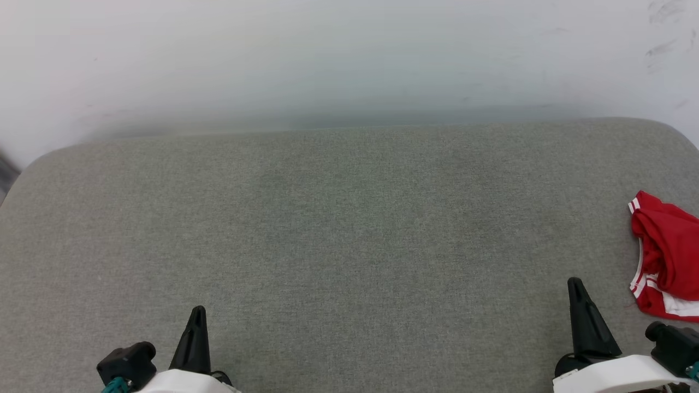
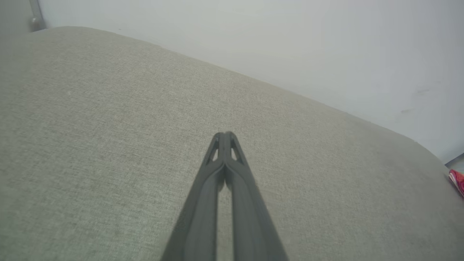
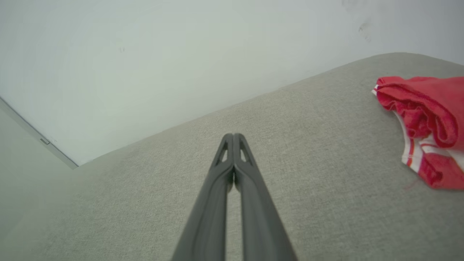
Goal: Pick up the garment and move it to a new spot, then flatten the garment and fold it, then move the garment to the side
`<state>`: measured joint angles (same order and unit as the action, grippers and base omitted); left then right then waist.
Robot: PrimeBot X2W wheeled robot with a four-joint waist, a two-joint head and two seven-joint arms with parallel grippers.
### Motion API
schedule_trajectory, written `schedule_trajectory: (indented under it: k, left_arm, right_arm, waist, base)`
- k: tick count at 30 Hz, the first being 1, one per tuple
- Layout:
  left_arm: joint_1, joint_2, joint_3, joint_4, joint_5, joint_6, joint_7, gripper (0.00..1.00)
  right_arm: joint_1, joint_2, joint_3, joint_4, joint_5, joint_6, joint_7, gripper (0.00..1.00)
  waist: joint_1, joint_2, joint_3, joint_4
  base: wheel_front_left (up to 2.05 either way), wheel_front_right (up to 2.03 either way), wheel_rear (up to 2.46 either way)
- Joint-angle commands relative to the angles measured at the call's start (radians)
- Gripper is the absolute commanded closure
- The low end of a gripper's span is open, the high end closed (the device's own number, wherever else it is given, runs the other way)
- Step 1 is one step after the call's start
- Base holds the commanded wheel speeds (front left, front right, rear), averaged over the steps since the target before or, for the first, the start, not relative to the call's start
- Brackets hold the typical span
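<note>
Garment (image 1: pixel 669 251) lies bunched, red with white-striped trim (both jaws pressed together, empty).

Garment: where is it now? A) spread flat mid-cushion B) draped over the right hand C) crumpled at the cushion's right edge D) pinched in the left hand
C: the garment lies bunched at the far right of the grey cushion, apart from the shut right hand.
</note>
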<state>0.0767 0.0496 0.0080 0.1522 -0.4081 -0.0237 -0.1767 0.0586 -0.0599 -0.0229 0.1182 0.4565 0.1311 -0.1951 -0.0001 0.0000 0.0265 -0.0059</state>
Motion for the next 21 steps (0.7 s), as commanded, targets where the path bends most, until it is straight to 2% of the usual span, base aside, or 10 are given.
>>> schedule_trajectory:
  k: [1,21]
  left_arm:
    - [-0.027,0.001,0.006,-0.011,-0.039,-0.005,0.007,1.00]
    - [-0.073,0.001,0.034,0.017,-0.357,-0.033,0.085,1.00]
  right_arm:
    - [-0.034,-0.010,-0.001,-0.009,0.040,0.000,0.005,1.00]
    - [-0.073,-0.019,-0.008,0.026,0.361,0.000,0.073,1.00]
  waist:
    - [0.0001,0.0000,0.000,0.000]
    - [0.0001,0.0000,-0.005,0.001]
  base:
    - [0.00,0.00,0.00]
    - [0.00,0.00,0.00]
